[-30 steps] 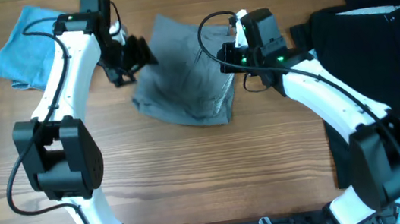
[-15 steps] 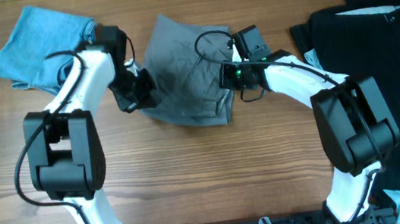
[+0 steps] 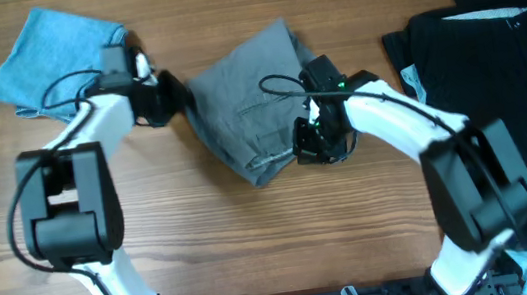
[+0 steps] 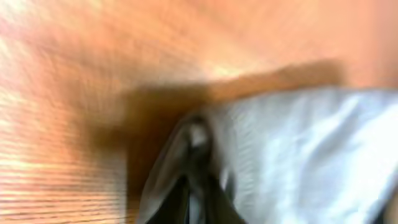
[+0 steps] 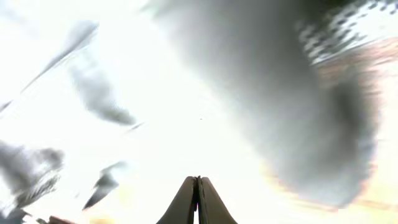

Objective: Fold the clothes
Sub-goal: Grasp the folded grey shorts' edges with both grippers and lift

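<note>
The clothes in hand are grey shorts [image 3: 244, 110], lying bunched and turned at the table's middle. My left gripper [image 3: 173, 98] is at their left edge. In the blurred left wrist view its jaws [image 4: 199, 186] are nearly together, with a fold of the grey shorts [image 4: 298, 143] pinched between them. My right gripper [image 3: 310, 148] is at the shorts' lower right edge. In the washed-out right wrist view its fingers [image 5: 198, 183] are pressed shut amid grey fabric [image 5: 267, 74] that fills the picture.
A light-blue garment [image 3: 56, 54] lies at the back left, just beyond the left arm. A large black garment [image 3: 498, 88] covers the table's right side. Bare wooden table [image 3: 256, 249] lies in front of the shorts.
Left gripper came down and closed on the shorts' left edge. Right gripper slid down toward the front. The shorts turned clockwise and bunched narrower.
</note>
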Tool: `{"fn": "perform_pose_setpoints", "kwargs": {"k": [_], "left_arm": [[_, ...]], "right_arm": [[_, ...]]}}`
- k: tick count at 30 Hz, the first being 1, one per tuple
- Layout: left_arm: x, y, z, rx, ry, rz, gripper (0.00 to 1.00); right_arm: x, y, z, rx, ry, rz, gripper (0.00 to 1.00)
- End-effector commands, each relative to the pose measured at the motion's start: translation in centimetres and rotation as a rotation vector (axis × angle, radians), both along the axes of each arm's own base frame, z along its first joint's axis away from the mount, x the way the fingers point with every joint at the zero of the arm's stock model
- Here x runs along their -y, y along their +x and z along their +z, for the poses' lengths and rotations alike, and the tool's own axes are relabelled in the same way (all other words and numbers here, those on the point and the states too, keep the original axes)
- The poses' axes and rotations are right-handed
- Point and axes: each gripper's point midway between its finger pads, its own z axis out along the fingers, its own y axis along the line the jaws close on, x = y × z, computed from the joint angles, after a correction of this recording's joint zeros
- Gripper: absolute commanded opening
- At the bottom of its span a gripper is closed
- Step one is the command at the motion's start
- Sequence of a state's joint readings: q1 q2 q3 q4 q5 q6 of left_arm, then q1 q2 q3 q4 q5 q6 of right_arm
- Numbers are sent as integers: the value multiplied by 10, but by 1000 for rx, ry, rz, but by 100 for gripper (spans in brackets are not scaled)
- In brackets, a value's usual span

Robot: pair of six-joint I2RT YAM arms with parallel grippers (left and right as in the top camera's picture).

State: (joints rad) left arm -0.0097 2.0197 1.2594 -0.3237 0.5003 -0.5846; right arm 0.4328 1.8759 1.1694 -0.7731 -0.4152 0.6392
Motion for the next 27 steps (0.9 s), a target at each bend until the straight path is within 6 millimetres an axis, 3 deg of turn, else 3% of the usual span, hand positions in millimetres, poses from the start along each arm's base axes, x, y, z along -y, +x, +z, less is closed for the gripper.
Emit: {"fn": "perform_pose_setpoints", "kwargs": {"k": [1, 2, 3, 4, 6, 9, 13, 18, 23, 27], "left_arm": [[1, 14, 51, 54, -183, -59, 22], [1, 9, 59, 50, -211, -78, 28], [2, -16, 67, -2, -258, -141, 47], [2, -23, 64, -27, -252, -154, 56], [6, -44, 55, -76, -235, -218, 79], [18, -69, 42, -132, -219, -292, 100], [33, -83, 29, -162, -198, -333, 100], [41, -97, -5, -224, -59, -318, 100], [60, -102, -20, -267, -76, -238, 100], [77, -91, -26, -251, -117, -153, 99]], "right_arm": [[-2, 28, 49, 272, 25, 97, 4], [0, 36, 56, 327, 17, 104, 4], [7, 59, 69, 451, -17, 103, 4], [11, 62, 69, 464, -31, 94, 4], [21, 72, 64, 483, -77, 69, 4], [37, 85, 44, 466, -135, 29, 4], [45, 83, 6, 334, -105, -41, 4], [27, 63, -34, 124, 45, -87, 4], [20, 57, -47, 69, 82, -88, 4], [19, 59, -46, 79, 86, -88, 4]]}}
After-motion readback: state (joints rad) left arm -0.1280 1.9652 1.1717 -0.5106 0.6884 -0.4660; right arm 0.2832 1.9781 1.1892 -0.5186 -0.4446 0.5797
